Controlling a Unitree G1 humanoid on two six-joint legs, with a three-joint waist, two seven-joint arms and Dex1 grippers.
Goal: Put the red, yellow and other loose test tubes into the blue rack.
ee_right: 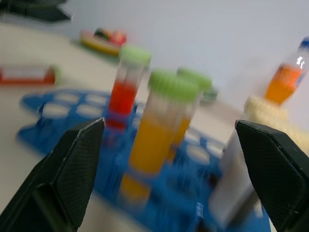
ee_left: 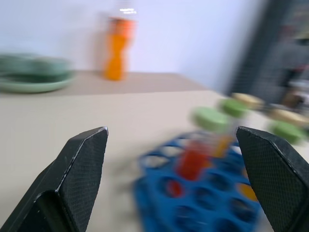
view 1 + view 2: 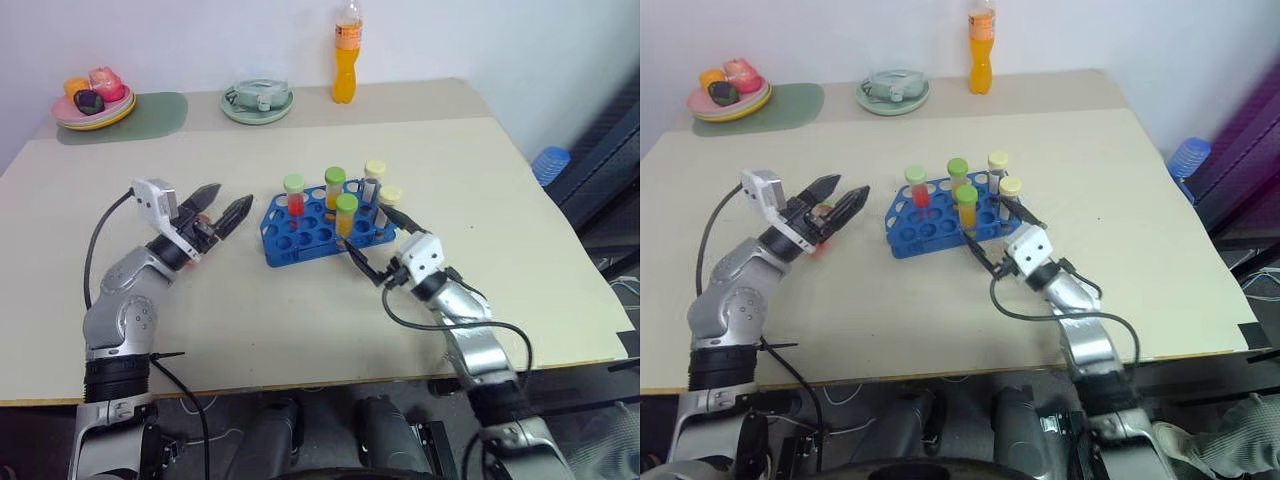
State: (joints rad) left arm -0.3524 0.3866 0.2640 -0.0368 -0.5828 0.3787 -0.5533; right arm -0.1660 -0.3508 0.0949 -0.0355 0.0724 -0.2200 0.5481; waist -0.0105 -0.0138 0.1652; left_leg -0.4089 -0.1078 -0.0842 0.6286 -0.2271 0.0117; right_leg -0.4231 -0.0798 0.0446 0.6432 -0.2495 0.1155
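The two black fingers of the left gripper (image 3: pixel 226 205) are spread wide and nothing is held between them; the gripper is poised above the table (image 3: pixel 120 290), just to the left of the blue rack (image 3: pixel 300 238), with the fingertips aimed toward it. The fingers of the right gripper (image 3: pixel 375 245) are likewise spread wide and empty, one fingertip lying beside the rack's near right corner and the other reaching along its right end.

Five capped tubes are seen standing upright in the rack: a red-filled tube (image 3: pixel 295 198) with a green cap, two orange-yellow tubes (image 3: pixel 345 214) with green caps, and two pale tubes (image 3: pixel 373 183) with cream caps at the right end. One loose red tube (image 1: pixel 26 75) is seen lying flat on the table beyond the rack's left side, under the left gripper.

At the table's far edge are found an orange drink bottle (image 3: pixel 347 55), a green dish (image 3: pixel 257 101), and a plate of fruit (image 3: pixel 93 100) on a green mat (image 3: pixel 150 115).
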